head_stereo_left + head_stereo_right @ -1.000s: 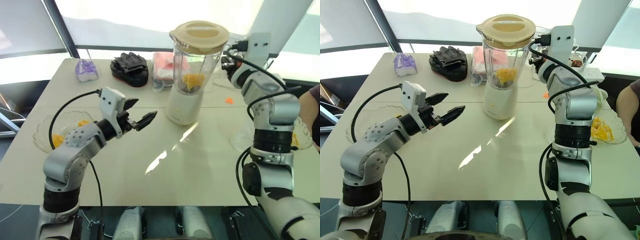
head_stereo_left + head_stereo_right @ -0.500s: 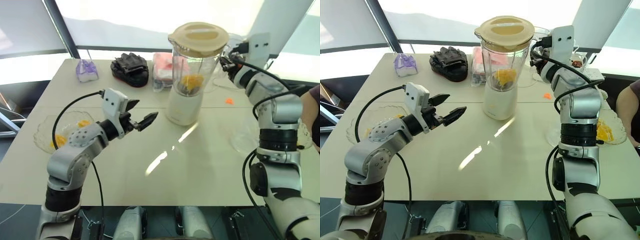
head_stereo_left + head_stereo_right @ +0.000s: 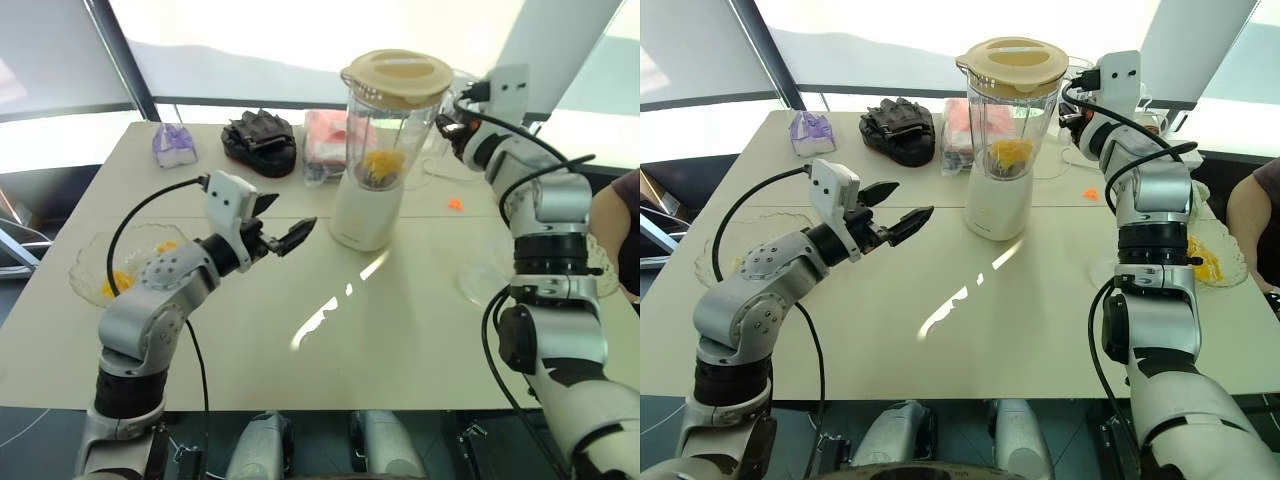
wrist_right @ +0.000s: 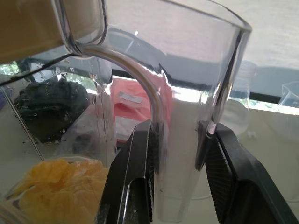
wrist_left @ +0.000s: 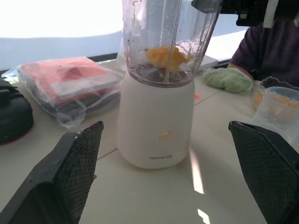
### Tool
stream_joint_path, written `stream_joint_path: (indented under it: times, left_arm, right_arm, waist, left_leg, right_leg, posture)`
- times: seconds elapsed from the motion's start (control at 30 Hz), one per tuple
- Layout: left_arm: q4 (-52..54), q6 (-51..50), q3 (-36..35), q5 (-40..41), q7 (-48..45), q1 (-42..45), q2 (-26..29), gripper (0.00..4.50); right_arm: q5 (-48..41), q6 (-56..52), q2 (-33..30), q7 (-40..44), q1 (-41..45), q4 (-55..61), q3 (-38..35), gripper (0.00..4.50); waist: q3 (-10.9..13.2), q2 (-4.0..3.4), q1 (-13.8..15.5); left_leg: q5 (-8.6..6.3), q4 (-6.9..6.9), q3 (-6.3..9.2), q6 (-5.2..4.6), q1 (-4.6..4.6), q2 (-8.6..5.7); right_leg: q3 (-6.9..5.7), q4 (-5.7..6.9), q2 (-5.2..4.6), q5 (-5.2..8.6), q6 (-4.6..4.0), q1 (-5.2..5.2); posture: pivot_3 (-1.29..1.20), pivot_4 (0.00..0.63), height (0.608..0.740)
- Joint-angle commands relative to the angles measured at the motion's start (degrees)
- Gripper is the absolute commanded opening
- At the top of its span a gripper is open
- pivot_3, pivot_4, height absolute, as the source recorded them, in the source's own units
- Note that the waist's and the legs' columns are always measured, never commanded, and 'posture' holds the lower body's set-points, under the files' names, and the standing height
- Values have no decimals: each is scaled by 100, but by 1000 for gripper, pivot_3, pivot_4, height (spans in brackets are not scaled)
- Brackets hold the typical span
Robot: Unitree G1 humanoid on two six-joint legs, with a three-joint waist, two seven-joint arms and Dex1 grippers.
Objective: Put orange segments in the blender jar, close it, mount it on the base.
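Blender jar (image 3: 1009, 120) sits lidded on the base (image 3: 997, 205) at the far middle of the bench (image 3: 970, 330), orange segments (image 5: 167, 57) inside. My right hand (image 4: 180, 161) clamps the jar's handle (image 4: 187, 140). My left hand (image 3: 895, 212) hovers spread wide, empty, left of the base.

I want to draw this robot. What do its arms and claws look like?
Both arms are chunky silver-grey metal with black bands at the joints and loose black cables. Each wrist carries a white boxy block. The left gripper and right gripper each have two pointed black fingers with cross-hatched pads.
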State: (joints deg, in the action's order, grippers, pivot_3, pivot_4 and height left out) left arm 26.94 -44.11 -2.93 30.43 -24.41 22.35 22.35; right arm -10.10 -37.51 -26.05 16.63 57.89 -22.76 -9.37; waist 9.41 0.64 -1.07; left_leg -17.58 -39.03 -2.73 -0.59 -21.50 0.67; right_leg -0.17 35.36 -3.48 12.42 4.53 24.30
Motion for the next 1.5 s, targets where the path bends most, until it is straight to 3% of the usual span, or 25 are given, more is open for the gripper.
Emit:
stream_joint_path:
  times: [0.03,0.27,0.67,1.03,1.33,1.5]
  left_arm:
    - [113,161,-37,-28,65,26,-32,4500]
    - [49,243,5,-49,125,54,-83,4500]
    - [43,265,-9,-111,153,66,-129,4500]
    - [-66,331,26,-184,129,105,-166,4500]
    - [-62,339,25,-194,171,103,-188,4500]
    - [-67,349,21,-204,173,106,-172,4500]
  right_arm:
    - [343,-676,127,-445,-241,276,320,957]
    - [440,-1550,668,-1383,-471,1378,251,957]
    - [446,-1585,700,-1326,-627,1448,287,957]
    - [271,-632,93,164,-522,355,412,957]
    - [398,-344,13,255,-350,-168,427,957]
    - [416,-391,18,210,-402,-83,442,3308]
  waist:
    - [0,0,-2]
    - [-1,-2,-11]
    - [-1,-2,-28]
    - [-1,-1,-15]
    - [-1,-1,-14]
    - [23,4,-1]
  left_leg:
    - [0,1,0,0,-1,0]
    - [0,1,0,1,-1,6]
    - [0,4,-2,0,0,10]
    - [-2,11,-8,-3,-4,9]
    - [-3,19,-7,-3,-4,10]
    - [-2,20,-3,-2,-23,15]
  right_leg:
    - [0,-2,-2,0,0,0]
    - [1,-1,-13,-4,-6,3]
    - [-2,-4,-7,-5,-8,6]
    - [-2,-23,2,-5,-7,6]
    - [-2,-28,-7,-5,-7,6]
    - [-1,-29,-9,-5,-10,23]
  posture:
    - [0,150,740]
    - [0,150,740]
    - [0,150,740]
    - [0,150,740]
    - [0,150,740]
    - [0,150,740]
